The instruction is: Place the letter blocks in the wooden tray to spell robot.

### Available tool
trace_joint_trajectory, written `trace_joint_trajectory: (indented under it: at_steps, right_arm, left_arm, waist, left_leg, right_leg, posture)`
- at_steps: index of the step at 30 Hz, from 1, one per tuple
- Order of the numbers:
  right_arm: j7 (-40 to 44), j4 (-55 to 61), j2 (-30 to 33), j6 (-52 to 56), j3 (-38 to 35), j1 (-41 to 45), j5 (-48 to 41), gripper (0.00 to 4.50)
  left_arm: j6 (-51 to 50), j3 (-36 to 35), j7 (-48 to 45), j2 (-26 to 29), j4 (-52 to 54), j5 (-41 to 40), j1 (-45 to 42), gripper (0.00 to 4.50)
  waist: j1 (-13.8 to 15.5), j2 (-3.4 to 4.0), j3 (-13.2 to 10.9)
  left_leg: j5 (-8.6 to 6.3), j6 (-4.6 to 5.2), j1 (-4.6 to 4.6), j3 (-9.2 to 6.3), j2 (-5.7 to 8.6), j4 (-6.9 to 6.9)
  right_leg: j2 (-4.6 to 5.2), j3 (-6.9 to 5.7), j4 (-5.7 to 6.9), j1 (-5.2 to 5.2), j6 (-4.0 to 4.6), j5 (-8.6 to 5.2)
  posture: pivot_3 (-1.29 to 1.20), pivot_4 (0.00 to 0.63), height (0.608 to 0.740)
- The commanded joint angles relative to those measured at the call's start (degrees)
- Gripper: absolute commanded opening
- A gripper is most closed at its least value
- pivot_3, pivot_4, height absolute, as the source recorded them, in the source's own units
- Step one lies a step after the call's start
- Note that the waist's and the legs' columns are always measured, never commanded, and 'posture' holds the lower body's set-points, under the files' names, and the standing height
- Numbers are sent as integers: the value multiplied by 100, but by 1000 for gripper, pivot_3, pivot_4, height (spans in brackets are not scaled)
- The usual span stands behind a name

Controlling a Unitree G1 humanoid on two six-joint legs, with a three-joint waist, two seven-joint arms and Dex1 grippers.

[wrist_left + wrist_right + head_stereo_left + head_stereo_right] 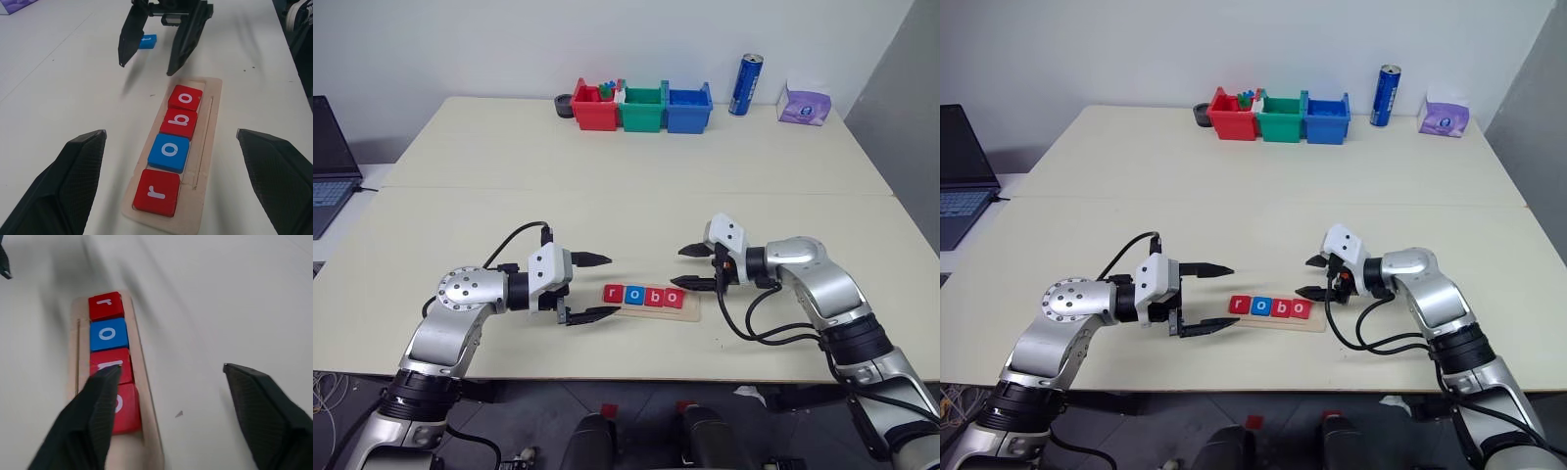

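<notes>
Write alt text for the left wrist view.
A pale wooden tray on a white table holds four letter blocks in a row, red r, blue o, red b, red o. The right end effector hovers open just past the tray's far end, a small blue block lying on the table behind it.

Looks like a lab or office test room to me: two plain cream tables [607, 147] pushed together against a bare white wall [558, 39]. There's a laptop [328, 162] off to the side, plus plastic sorting bins [641, 106] and a tissue pack [805, 103] at the back
</notes>
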State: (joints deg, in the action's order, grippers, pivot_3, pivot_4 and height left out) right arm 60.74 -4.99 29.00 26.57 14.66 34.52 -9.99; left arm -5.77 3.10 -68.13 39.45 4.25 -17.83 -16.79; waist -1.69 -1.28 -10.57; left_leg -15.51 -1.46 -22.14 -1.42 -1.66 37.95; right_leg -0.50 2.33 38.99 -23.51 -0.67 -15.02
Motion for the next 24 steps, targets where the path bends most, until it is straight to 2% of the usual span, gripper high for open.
trace_joint_trajectory:
  at_steps: [1,6,24]
  right_arm:
    - [-73,-34,5,-490,49,-63,183,2184]
    - [-70,-173,-69,-830,229,-101,388,417]
    - [157,-231,-132,-1426,554,-89,695,417]
  left_arm:
    - [103,-39,43,11,119,-10,-71,4500]
    - [112,-43,76,13,163,9,-20,4500]
    - [108,-80,133,71,323,-21,137,4500]
  waist:
    - [0,0,0]
    - [-3,0,0]
    - [-2,0,0]
  left_leg:
    - [0,0,0,0,0,0]
    - [0,0,0,0,0,0]
    - [0,0,1,-1,-1,0]
  right_leg:
    - [0,0,0,0,0,0]
    - [0,0,0,0,0,0]
    - [0,0,1,0,1,0]
  posture:
    - [0,150,740]
    - [0,150,740]
    - [0,150,740]
